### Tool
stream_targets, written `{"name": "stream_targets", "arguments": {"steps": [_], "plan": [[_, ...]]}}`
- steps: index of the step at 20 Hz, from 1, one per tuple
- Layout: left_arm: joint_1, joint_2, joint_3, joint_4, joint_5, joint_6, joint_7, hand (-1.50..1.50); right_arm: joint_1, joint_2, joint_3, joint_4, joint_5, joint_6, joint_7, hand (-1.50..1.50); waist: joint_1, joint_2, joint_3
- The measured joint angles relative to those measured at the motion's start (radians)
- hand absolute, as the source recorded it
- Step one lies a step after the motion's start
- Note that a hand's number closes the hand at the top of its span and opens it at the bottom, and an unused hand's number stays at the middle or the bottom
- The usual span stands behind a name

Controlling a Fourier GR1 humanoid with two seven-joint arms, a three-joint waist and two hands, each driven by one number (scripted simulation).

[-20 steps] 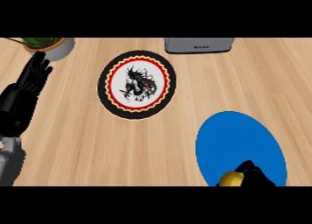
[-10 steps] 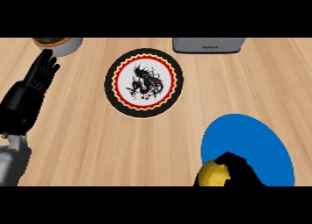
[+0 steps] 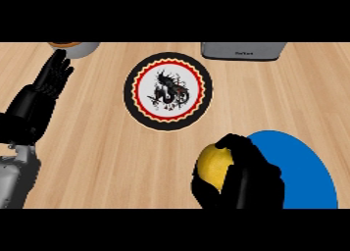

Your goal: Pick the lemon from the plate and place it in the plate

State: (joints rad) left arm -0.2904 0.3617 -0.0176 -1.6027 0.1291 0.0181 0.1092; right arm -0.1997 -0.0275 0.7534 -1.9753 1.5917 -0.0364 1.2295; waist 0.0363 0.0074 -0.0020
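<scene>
The right hand [image 3: 246, 181], curled round the lemon [image 3: 212, 166], sat near the patterned plate [image 3: 131, 93], which lay up-left of it (left hand [image 3: 40, 98] open, resting).

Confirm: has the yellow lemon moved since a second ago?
Yes. Held in the right robot hand, the yellow lemon has shifted left past the rim of the round blue plate, toward the black-rimmed patterned plate.
</scene>
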Motion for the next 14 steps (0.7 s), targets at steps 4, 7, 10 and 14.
{"name": "stream_targets", "arguments": {"steps": [4, 7, 10, 14], "plan": [[-0.006, -0.011, -0.008, -0.003, 0.004, -0.007, -0.002, 0.0, -0.143, 0.009, -0.082, 0.103, -0.093, -0.018, -0.001, 1.5, 0.019, 0.005, 0.0], [-0.022, -0.01, -0.009, 0.012, 0.005, -0.016, -0.007, 0.0, -0.244, 0.013, -0.151, 0.194, -0.173, -0.039, -0.009, 1.5, 0.03, 0.009, 0.001], [-0.038, -0.018, -0.017, 0.013, 0.0, -0.012, 0.003, 0.0, -0.333, 0.015, -0.216, 0.296, -0.244, -0.066, -0.018, 1.5, 0.037, 0.011, 0.001], [-0.047, -0.021, -0.016, 0.02, 0.001, -0.019, -0.002, 0.0, -0.442, 0.016, -0.305, 0.449, -0.326, -0.108, -0.033, 1.5, 0.051, 0.014, 0.001]]}}
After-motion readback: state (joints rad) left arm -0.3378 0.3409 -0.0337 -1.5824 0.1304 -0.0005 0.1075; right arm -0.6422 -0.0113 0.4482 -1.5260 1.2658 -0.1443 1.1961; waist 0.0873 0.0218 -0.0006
